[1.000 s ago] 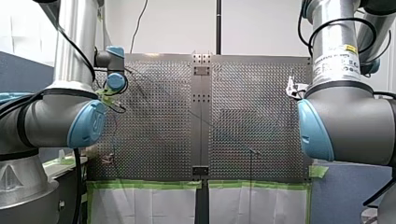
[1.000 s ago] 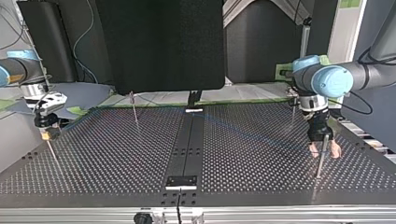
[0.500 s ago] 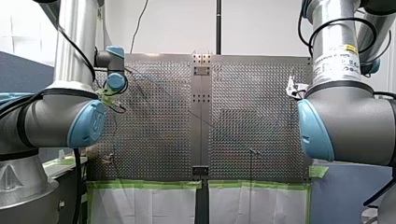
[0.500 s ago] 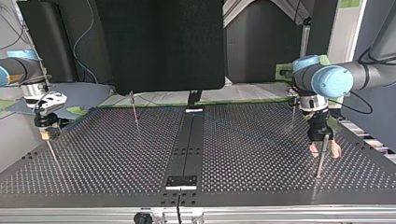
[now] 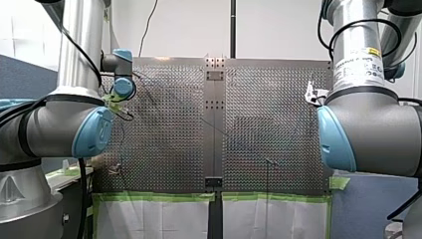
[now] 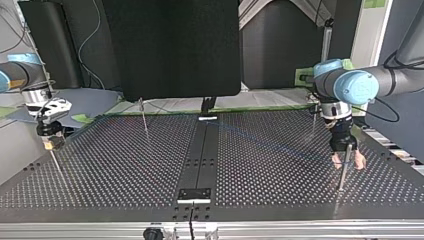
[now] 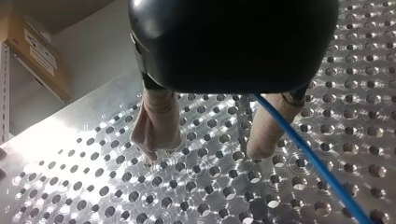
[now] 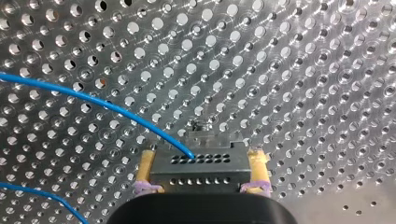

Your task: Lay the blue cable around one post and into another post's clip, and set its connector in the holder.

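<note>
My right gripper has its yellow-padded fingers closed on the black perforated connector block, one pad against each end. The thin blue cable leaves the block's far face and curves away over the perforated metal tabletop. A second stretch of it crosses beside the gripper body. In the top view this gripper hangs over the tabletop's left edge, just above a thin metal post.

My left gripper has its beige-padded fingers spread apart, holding nothing. The cable runs out from under its black body and past one finger (touching or not, I cannot tell), then off across the holes. In the top view this gripper stands near the tabletop's right edge, a finger on either side of a slim upright post. From there the cable shows faintly, stretching toward the middle of the far edge.
</note>
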Robot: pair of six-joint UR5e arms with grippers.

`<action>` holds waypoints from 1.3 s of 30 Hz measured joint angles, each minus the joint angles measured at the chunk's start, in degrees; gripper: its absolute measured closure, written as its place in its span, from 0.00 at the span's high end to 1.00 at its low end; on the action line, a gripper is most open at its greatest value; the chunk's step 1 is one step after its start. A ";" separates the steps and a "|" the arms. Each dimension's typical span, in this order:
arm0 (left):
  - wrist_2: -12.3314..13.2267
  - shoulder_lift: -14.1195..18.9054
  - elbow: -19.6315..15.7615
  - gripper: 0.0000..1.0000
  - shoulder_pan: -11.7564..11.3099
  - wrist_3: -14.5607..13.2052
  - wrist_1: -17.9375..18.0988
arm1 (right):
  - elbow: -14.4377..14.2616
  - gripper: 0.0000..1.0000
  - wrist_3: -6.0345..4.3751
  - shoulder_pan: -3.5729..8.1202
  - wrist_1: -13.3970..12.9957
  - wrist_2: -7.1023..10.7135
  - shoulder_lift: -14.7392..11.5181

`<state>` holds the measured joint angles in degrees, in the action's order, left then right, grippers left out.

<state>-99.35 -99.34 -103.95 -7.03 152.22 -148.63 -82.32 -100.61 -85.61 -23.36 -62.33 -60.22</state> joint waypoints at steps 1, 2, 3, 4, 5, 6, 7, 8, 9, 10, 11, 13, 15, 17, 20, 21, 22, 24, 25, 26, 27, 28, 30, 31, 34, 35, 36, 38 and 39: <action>0.00 0.00 0.00 1.00 0.00 0.00 0.00 | 0.00 0.67 0.00 0.00 0.00 0.00 0.00; 0.00 0.00 0.00 1.00 0.00 0.00 0.00 | 0.00 0.77 0.00 0.00 0.00 0.00 0.00; 0.00 0.00 0.00 1.00 -0.01 0.00 0.00 | -0.04 1.00 -0.02 0.04 0.04 -0.03 0.03; 0.00 0.00 0.00 1.00 -0.03 0.00 0.02 | -0.05 1.00 -0.02 0.11 0.06 -0.05 0.02; 0.00 0.00 0.00 1.00 -0.04 0.00 0.03 | -0.06 1.00 -0.02 0.12 0.05 -0.05 0.03; 0.00 0.00 0.00 1.00 -0.05 0.00 0.05 | -0.10 1.00 -0.01 0.11 0.13 0.00 0.06; 0.00 0.00 0.00 1.00 -0.05 0.00 0.06 | -0.09 1.00 -0.01 0.12 0.07 -0.01 0.08; 0.00 0.00 0.00 1.00 -0.05 0.00 0.07 | -0.09 1.00 0.00 0.11 0.05 0.00 0.07; 0.00 0.00 0.00 1.00 -0.06 0.00 0.07 | -0.06 1.00 0.00 0.11 0.02 0.00 0.06; 0.00 0.00 0.00 1.00 -0.06 0.00 0.08 | -0.04 1.00 0.00 0.12 0.02 0.00 0.04; -0.01 0.00 0.00 1.00 -0.06 0.00 0.08 | -0.01 1.00 0.00 0.11 0.02 0.00 0.02; -0.02 0.00 0.00 1.00 -0.07 0.00 0.09 | -0.01 1.00 0.00 0.11 0.02 0.00 0.01; -0.01 0.00 0.00 1.00 -0.07 0.01 0.13 | -0.01 1.00 0.00 0.11 0.02 0.00 0.01; -0.01 0.00 0.00 1.00 -0.07 0.01 0.15 | -0.01 1.00 0.00 0.11 0.02 0.00 0.01; 0.00 0.00 0.00 1.00 -0.07 0.00 0.17 | -0.01 1.00 0.00 0.11 0.02 0.00 0.01; 0.00 0.00 0.00 1.00 -0.07 0.00 0.16 | -0.01 1.00 0.00 0.11 0.02 0.00 0.01; 0.00 0.00 0.00 1.00 -0.07 0.00 0.15 | -0.01 1.00 0.00 0.11 0.02 0.00 0.01; 0.00 0.00 0.00 1.00 -0.07 0.00 0.12 | -0.01 1.00 0.00 0.11 0.02 0.00 0.01; 0.00 0.00 0.00 1.00 -0.07 0.00 0.11 | -0.01 1.00 0.00 0.11 0.02 0.00 0.01; 0.00 0.00 0.00 1.00 -0.07 0.00 0.12 | -0.01 1.00 0.00 0.11 0.02 0.00 0.01; 0.00 0.00 0.00 1.00 -0.07 0.00 0.13 | -0.01 1.00 0.00 0.11 0.02 0.00 0.01; 0.00 0.00 0.00 1.00 -0.07 0.00 0.14 | -0.01 1.00 0.00 0.11 0.02 0.00 0.01; 0.00 0.00 0.00 1.00 -0.07 0.00 0.16 | 0.00 1.00 0.00 0.11 0.02 0.00 0.01; 0.00 0.00 0.00 1.00 -0.07 0.00 0.16 | -0.01 1.00 0.00 0.11 0.02 0.00 0.01; 0.00 0.00 0.00 1.00 -0.05 0.00 0.12 | -0.01 1.00 0.00 0.11 0.02 0.00 0.01; 0.00 0.00 0.00 1.00 -0.04 0.00 0.09 | -0.01 1.00 0.00 0.11 0.02 0.00 0.01; -0.01 0.00 0.00 1.00 0.00 0.00 0.06 | -0.01 1.00 0.00 0.11 0.02 0.00 0.01; -0.05 0.00 -0.01 1.00 0.08 -0.04 -0.07 | -0.01 1.00 0.00 0.11 0.02 0.00 0.01; -0.09 0.00 -0.01 1.00 0.15 -0.17 -0.26 | 0.00 1.00 0.00 0.11 0.02 0.00 0.01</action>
<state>-99.44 -99.34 -103.97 -6.88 152.06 -148.89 -82.32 -100.61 -85.50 -23.34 -62.33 -60.21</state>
